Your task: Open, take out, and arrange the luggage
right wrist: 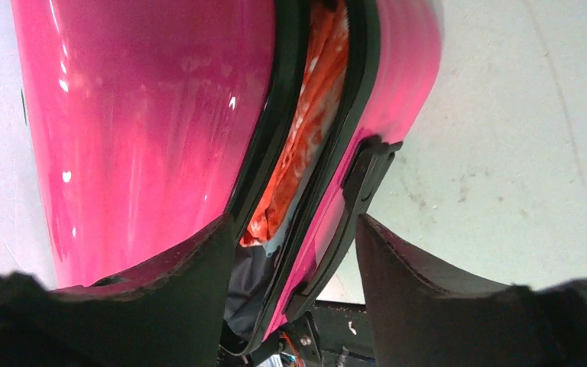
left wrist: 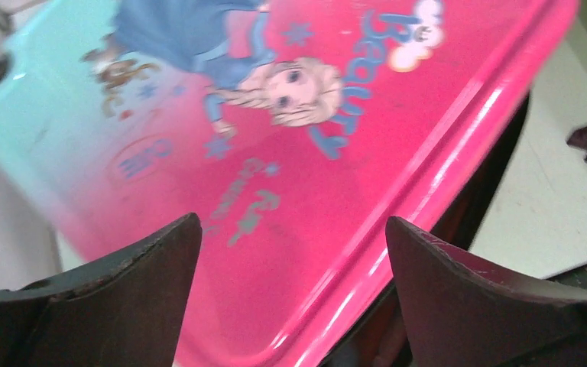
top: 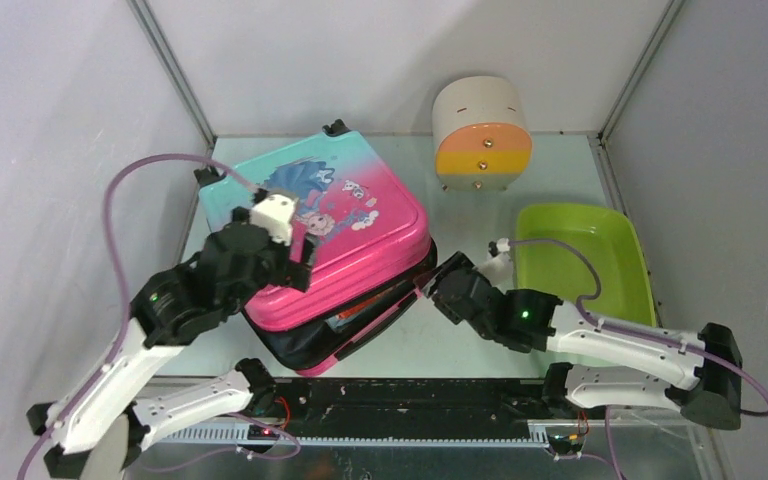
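The opening step is judged to be in hand, with nothing yet taken out. On the left, the left gripper [left wrist: 290,229] is held over the printed lid, its fingers spread wide with nothing between them. Below it, left of the table's middle, lies the child's hard-shell suitcase [top: 330,240], shading from pink to teal and printed with a cartoon princess. Its lid is only ajar, a gap showing along the near right edge. Through that gap, crumpled orange contents [right wrist: 306,138] are seen. At the suitcase's near right corner the right gripper [right wrist: 290,225] is set with its jaws apart and the zip seam and lower shell rim between them. Whether the pads press on the rim cannot be told.

The next move is judged to call for the lower shell to be steadied while the lid's free edge is caught and swung up and away towards the far left.

Room there is tight, as the teal end lies near the left wall. Bare pale table [top: 460,350] is left to the right of the suitcase, bounded farther right by the lime-green plastic tray [top: 580,270]. The beige cylinder with an orange-yellow face [top: 480,130] stands at the far edge.
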You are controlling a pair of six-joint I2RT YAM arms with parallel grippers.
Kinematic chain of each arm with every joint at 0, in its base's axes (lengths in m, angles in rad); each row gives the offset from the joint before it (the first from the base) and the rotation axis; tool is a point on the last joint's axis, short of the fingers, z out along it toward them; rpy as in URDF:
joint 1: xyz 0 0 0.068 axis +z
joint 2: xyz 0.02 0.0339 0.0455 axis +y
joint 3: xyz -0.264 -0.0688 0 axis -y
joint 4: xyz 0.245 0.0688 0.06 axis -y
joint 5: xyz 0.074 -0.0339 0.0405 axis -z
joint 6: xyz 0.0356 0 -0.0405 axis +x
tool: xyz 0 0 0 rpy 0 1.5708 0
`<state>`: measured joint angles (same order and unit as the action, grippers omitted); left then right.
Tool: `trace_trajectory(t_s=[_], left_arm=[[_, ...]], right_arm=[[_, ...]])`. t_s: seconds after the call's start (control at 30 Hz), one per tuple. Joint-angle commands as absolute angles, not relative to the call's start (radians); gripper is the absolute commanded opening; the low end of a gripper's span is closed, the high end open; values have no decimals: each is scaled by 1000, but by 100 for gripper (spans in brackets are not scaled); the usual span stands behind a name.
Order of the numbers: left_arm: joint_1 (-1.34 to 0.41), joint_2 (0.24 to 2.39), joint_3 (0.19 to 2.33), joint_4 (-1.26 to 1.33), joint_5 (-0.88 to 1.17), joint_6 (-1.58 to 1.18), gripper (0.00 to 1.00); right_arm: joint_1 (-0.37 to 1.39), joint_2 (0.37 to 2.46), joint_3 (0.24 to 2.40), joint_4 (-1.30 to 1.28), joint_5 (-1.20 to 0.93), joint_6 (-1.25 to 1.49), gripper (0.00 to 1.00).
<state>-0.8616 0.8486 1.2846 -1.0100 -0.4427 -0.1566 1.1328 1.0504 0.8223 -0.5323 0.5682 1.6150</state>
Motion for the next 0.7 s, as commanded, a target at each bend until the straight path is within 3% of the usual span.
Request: trace_trajectory(t_s=[0.0,0.1,0.37,0.57,0.67], left_arm=[[-775,750,1272,-1055,-529,-132,98],[-701,728,1255,-1048,-499,-109,99],[-536,763,1204,-1047,-411,-128,95],[-535,738,1166,-1022,-405,-125,93],[-535,713,1142,-1002,-407,-110,93]], right_arm=[[1207,1100,817,-390,683,1670,63],[1245,1145,813,-286,706,1612,62],[1275,1227,813,-466,747,1882,59],[1234,1301,813,-277,724,1645,58],[1206,1357,813,-275,676,1667,56]])
